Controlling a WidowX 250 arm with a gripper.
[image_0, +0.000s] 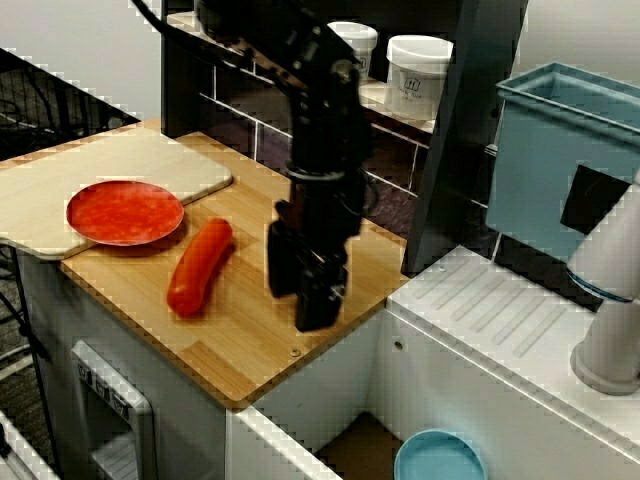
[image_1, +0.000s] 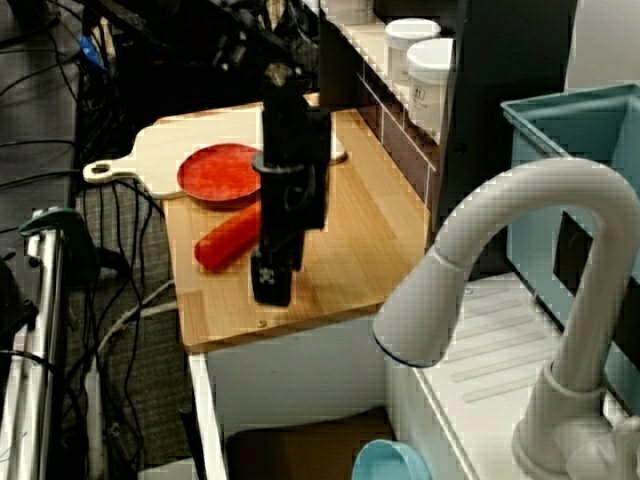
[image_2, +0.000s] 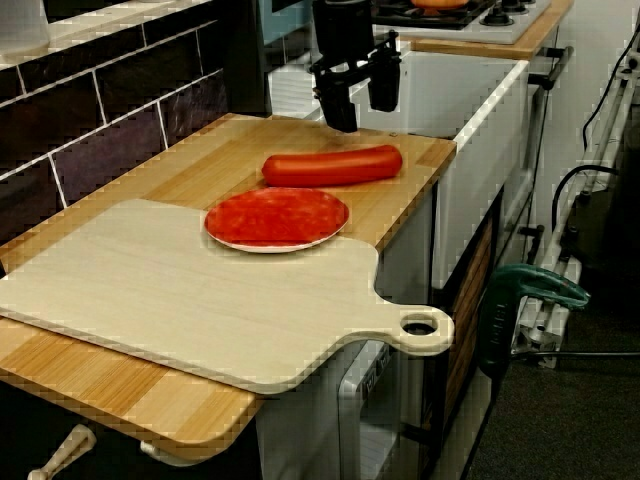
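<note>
Three views agree that your tool (image_0: 300, 308) hangs spread open and empty over the wooden counter (image_0: 250, 350). In the view from above the sink, it stands just beside the red sausage (image_0: 200, 265), on the sink side and not touching it. The sausage lies on the bare counter with one end near the red plate (image_0: 125, 212), which sits on the pale cutting board (image_0: 150, 160). Two white tubs (image_0: 418, 75) stand on the shelf behind, and a blue bowl (image_0: 440, 460) lies down in the sink. In the view past the faucet (image_1: 500, 230), the tool (image_1: 272, 288) covers part of the sausage (image_1: 225, 240), so you cannot judge the gap from there. In the low view along the counter, you see space between the fingers (image_2: 338, 105) and clear air under them. The sausage (image_2: 332, 166) lies below and nearer the camera, close beside the plate (image_2: 277, 217). As I judge the risks, the sausage is round and smooth, so a descent off its centre line could roll it toward the counter's front edge or push it against the plate rim. Closing near one end could squirt it out. Coming down too far would drive the fingertips into the wood.
</note>
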